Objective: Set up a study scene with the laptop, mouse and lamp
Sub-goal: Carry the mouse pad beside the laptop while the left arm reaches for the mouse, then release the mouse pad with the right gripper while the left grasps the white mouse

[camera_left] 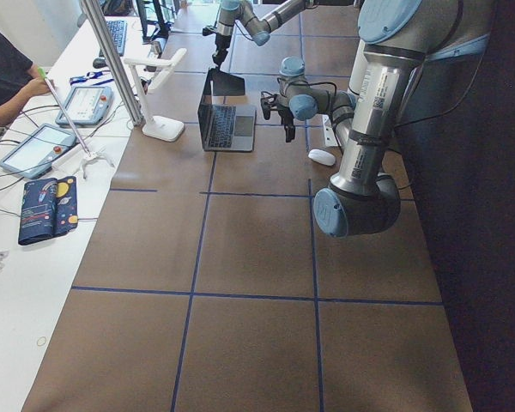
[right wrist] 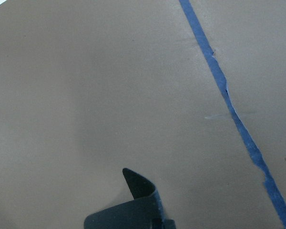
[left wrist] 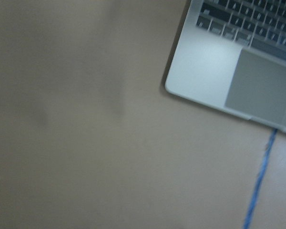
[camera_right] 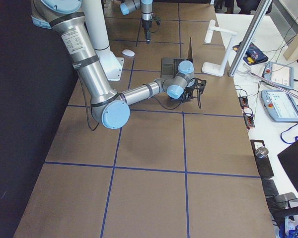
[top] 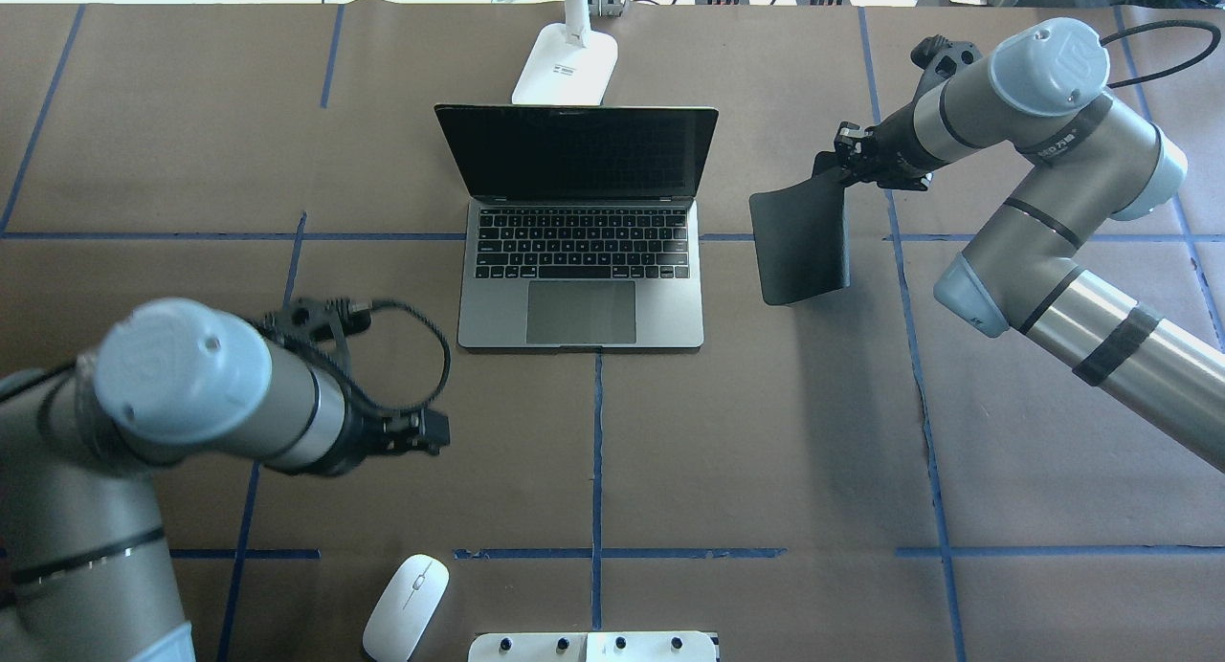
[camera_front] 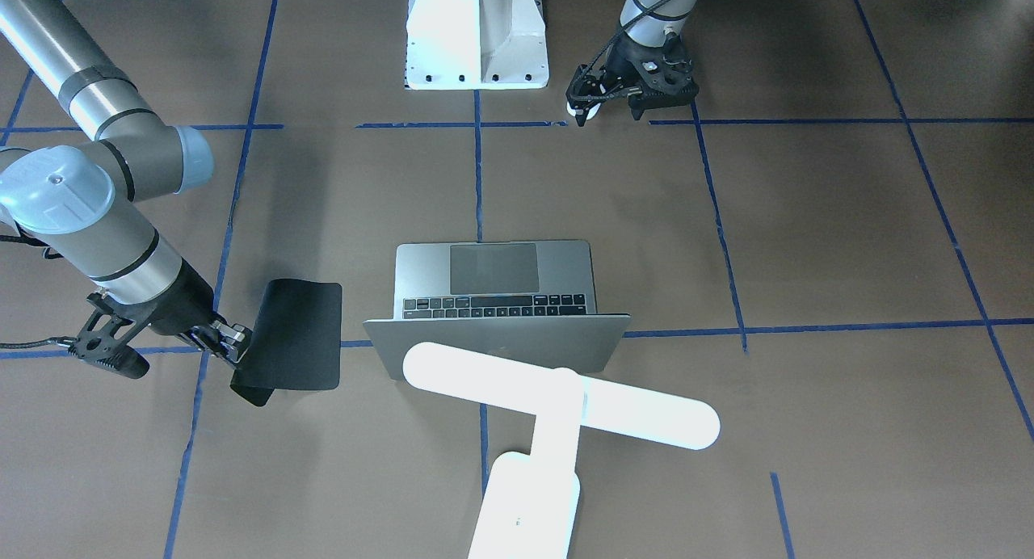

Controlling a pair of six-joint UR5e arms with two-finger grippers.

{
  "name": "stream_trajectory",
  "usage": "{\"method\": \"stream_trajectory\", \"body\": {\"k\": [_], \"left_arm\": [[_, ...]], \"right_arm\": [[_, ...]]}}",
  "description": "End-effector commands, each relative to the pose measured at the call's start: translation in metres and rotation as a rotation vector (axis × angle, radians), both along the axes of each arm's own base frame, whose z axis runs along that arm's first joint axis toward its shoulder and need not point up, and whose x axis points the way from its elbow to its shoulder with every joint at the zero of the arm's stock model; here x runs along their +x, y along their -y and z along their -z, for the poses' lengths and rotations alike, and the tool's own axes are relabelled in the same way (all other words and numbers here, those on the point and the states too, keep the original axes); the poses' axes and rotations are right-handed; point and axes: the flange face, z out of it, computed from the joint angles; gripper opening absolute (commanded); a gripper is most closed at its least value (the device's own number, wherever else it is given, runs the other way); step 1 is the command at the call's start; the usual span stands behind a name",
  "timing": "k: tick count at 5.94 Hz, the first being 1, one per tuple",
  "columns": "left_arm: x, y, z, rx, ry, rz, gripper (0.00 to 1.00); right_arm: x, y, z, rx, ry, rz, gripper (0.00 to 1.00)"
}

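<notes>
- Taking stock: the laptop [top: 581,260] stands open at mid-table with its screen up and its keyboard toward the robot. I judge it placed.
- The lamp [camera_front: 557,397] stands just behind the laptop's lid, on the operators' side. Its base is on the table [top: 766,432] and its bar runs across behind the lid. I judge it placed too.
- The mouse [top: 405,606] lies flat near the white pedestal [top: 593,646], on the left arm's side and well apart from the laptop. Nothing touches it. Bringing it up beside the laptop looks like the main job left.
- The black mouse pad [top: 802,246] is near the laptop on the robot's right, tilted rather than flat, with one corner curling. I cannot tell whether its low edge touches the table. The step in hand is probably laying it flat there.
- Right arm: it comes in from the robot's right with the elbow bent and the wrist angled toward the laptop. The right gripper [top: 842,165] is clamped on the pad's far edge and bears its weight.
- Left arm: the forearm is folded in close to the base. The left gripper [camera_front: 586,107] hovers over bare table between the mouse and the laptop's near corner.
- Left gripper state: it appears to carry nothing. The gap between its fingers is too small to read, so I cannot tell whether they are apart or together.
- The left wrist view shows only the laptop's corner and the table.
</notes>
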Motion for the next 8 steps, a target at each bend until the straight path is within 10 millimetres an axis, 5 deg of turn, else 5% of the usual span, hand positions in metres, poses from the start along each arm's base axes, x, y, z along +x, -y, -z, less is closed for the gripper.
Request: {"method": "stream_trajectory", "body": {"k": [1, 2, 3, 4, 8], "left_arm": [[0.027, -0.064, -0.02, 0.084, 0.104, -0.083, 0.99], [0.029, -0.073, -0.018, 0.088, 0.096, -0.099, 0.97], [0.044, -0.098, -0.02, 0.167, 0.098, -0.227, 0.97], [0.044, -0.103, -0.017, 0.26, 0.079, -0.32, 0.98], [0.055, -0.105, -0.024, 0.476, 0.069, -0.502, 0.99]], "right_arm": [[-0.002, 0.0, 0.001, -0.001, -0.001, 0.002, 0.04], [-0.004, -0.001, 0.003, 0.002, 0.002, 0.003, 0.99], [0.001, 0.0, 0.007, 0.011, 0.006, 0.001, 1.0], [0.003, 0.002, 0.007, 0.014, 0.007, -0.001, 1.0], [0.127, 0.025, 0.026, -0.042, 0.169, 0.043, 1.0]]}}
